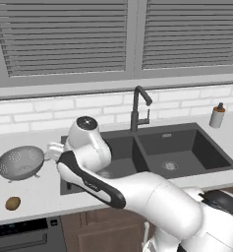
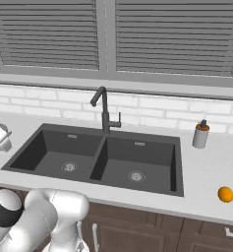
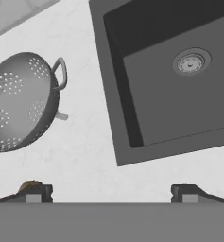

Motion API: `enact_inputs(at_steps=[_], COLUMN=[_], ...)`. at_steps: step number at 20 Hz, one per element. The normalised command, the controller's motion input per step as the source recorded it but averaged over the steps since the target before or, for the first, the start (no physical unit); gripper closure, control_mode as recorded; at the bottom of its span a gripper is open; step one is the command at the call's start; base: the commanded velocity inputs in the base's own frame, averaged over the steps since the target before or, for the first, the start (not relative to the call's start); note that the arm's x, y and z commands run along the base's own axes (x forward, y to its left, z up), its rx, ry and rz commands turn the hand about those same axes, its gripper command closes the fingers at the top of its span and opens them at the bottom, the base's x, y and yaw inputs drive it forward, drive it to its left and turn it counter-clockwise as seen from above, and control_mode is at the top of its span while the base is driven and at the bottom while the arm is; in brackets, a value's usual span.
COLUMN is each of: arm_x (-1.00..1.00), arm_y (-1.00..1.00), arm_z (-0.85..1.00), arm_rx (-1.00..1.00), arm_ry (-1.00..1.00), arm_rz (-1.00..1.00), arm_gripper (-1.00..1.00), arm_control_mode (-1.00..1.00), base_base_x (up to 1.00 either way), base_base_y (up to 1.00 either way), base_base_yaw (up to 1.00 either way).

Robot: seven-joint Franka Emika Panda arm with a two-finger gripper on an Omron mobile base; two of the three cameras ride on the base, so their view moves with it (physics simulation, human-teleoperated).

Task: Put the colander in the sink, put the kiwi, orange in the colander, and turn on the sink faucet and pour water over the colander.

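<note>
the gripper (image 3: 108, 191) is hanging over the counter (image 1: 39, 192) with its jaws wide apart and nothing between them, likely so it can fit over the colander's rim. the colander (image 1: 20, 162) is sitting on the counter just left of the sink (image 1: 187, 147), so it is not in a basin yet. the kiwi (image 1: 13, 203) is lying near it. the orange (image 2: 225, 194) is waiting far off, right of the sink. the sink faucet (image 1: 139, 108) is standing behind the basins, and no water is running.
</note>
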Motion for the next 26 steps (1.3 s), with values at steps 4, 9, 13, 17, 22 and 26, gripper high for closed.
enact_inputs(at_steps=[4, 9, 13, 17, 22, 26], arm_x=[0.19, 0.25, 0.31, 0.34, 0.34, 0.32], arm_y=[0.50, 0.36, 0.29, 0.30, 0.28, 0.26], arm_z=[-0.11, -0.04, -0.06, -0.19, -0.28, -0.29], arm_rx=[0.02, 0.00, 0.00, 0.00, 0.00, 0.00], arm_ry=[0.00, 0.00, 0.00, 0.05, 0.04, 0.02], arm_rz=[-0.05, -0.03, 0.00, 0.00, 0.00, 0.00], arm_gripper=[-1.00, -1.00, -1.00, -1.00, -1.00, -1.00], arm_control_mode=[-1.00, -1.00, -1.00, -1.00, -1.00, -1.00], base_base_x=[0.00, 0.00, 0.00, 0.00, 0.00, 0.00], base_base_y=[0.00, 0.00, 0.00, 0.00, 0.00, 0.00], base_base_yaw=[0.00, 0.00, 0.00, 0.00, 0.00, 0.00])
